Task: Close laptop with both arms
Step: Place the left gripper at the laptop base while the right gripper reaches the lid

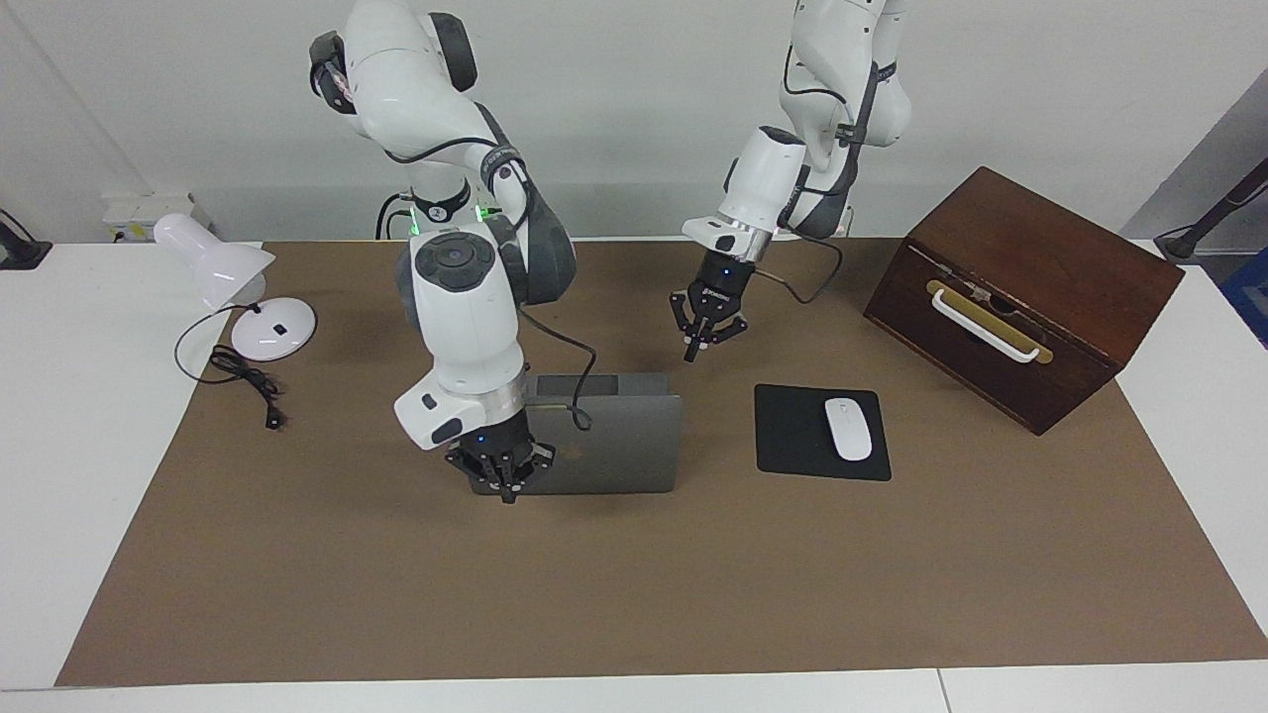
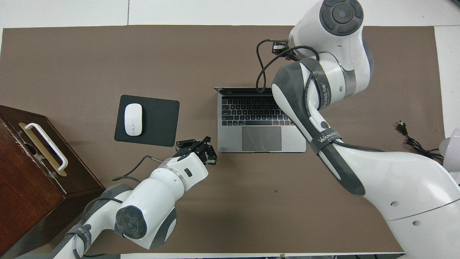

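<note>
The silver-grey laptop stands open in the middle of the brown mat, its keyboard facing the robots and its lid raised. My right gripper points down at the lid's outer face, near the corner toward the right arm's end. I cannot tell if it touches the lid. In the overhead view it is hidden under its own wrist. My left gripper is shut and empty. It hangs well above the mat beside the laptop's base corner at the left arm's end, and it also shows in the overhead view.
A black mouse pad with a white mouse lies beside the laptop toward the left arm's end. A dark wooden box with a white handle stands at that end. A white lamp and its black cable are at the right arm's end.
</note>
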